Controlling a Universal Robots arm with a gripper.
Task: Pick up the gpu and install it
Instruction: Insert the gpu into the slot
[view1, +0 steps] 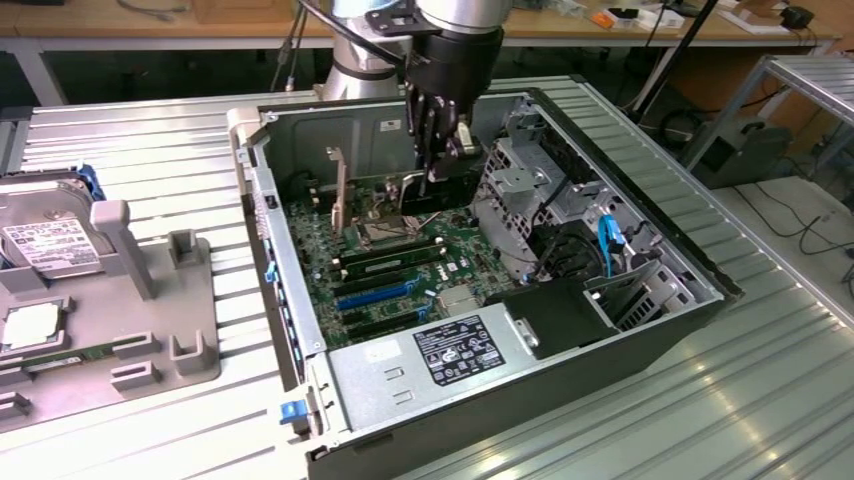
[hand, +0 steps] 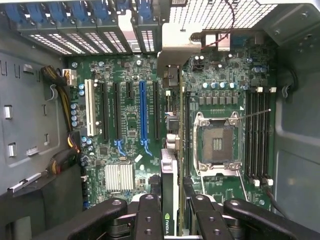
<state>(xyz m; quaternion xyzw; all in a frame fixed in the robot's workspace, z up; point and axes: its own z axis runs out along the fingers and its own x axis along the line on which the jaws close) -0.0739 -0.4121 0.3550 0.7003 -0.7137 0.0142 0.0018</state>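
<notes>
**Gripping the gpu above the open case**

Holding the gpu (view1: 442, 187) edge-on, the jaws of the gripper (view1: 434, 150) stand partly closed, pinching the thin card from both flat sides. In the wrist view the card (hand: 169, 200) runs up between the black fingers (hand: 148, 220), its narrow edge towards the camera and a small green-and-white logo label on it near the jaws. The card hangs upright inside the computer case (view1: 561, 350), over the motherboard (hand: 130, 125), near the bare processor socket (hand: 216, 145) and not seated in any slot. A blue expansion slot (hand: 142, 112) lies among black ones, all parallel to the card.

The case lies on its side with the panel off, resting on a tabletop (view1: 747, 400) of ribbed, silvery metal slats. On the exterior view's left sits a grey moulded holder (view1: 147, 330) carrying a silver hard drive (view1: 47, 250) with a white label. Wooden benches and loose cables stand behind.

The motherboard is green, crowded with small round capacitors and a finned silver heatsink (hand: 119, 177). A silver-grey power supply (view1: 454, 350) bears a printed label. The case walls are dull grey sheet metal, perforated in places.
</notes>
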